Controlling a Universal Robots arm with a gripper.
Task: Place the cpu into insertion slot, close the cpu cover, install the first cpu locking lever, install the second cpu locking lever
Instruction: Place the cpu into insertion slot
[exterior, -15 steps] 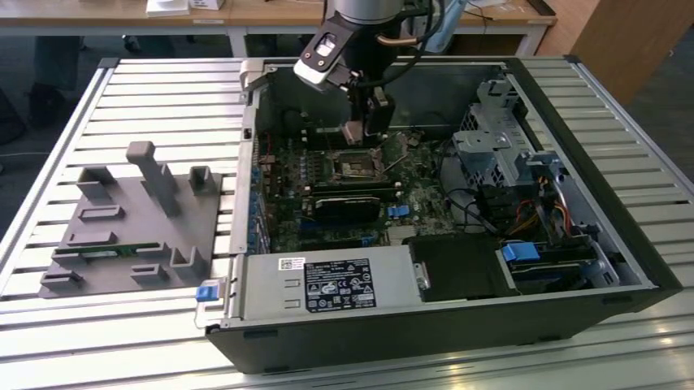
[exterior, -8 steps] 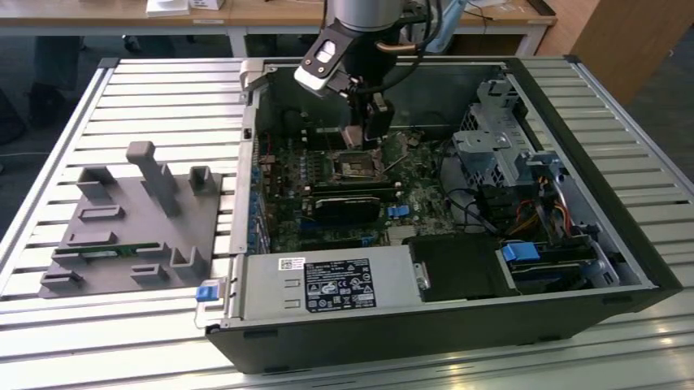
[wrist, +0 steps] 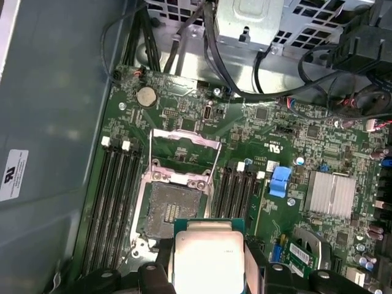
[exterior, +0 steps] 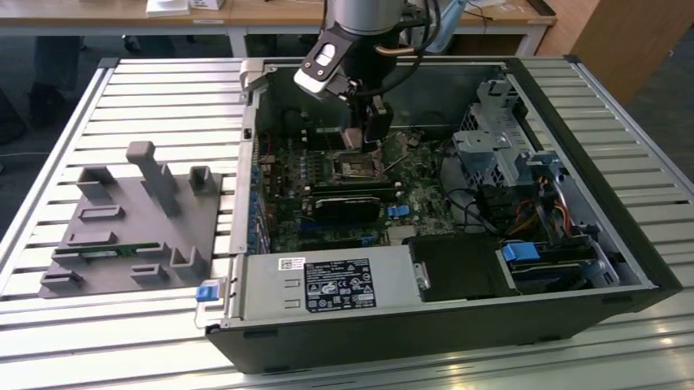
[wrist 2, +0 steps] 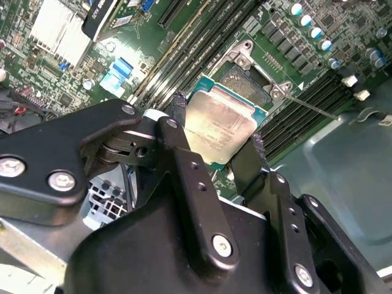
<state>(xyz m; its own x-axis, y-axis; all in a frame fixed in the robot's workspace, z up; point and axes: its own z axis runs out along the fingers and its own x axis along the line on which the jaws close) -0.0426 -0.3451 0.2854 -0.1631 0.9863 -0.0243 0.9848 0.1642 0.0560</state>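
Observation:
My gripper (exterior: 370, 134) reaches down into an open computer case and is shut on the cpu (wrist 2: 220, 125), a pale silvery square chip pinched by its edges between the two black fingers (wrist 2: 177, 110). The chip hangs just above the green board, a little short of the insertion slot (wrist: 170, 208), whose dark centre lies bare. In the first wrist view the cpu (wrist: 208, 257) partly overlaps the slot's near edge. The cpu cover (wrist: 184, 150) is flipped open, lying back behind the slot. A thin locking lever (wrist 2: 312, 105) sticks out beside the slot (wrist 2: 248, 76).
Black memory slots (wrist: 113, 184) flank the socket on both sides. A silver heatsink (wrist: 331, 193) and blue connector (wrist: 278, 182) sit nearby. Cables and a drive cage (exterior: 493, 142) fill the case's right in the exterior view; a grey fixture (exterior: 130, 219) stands outside on its left.

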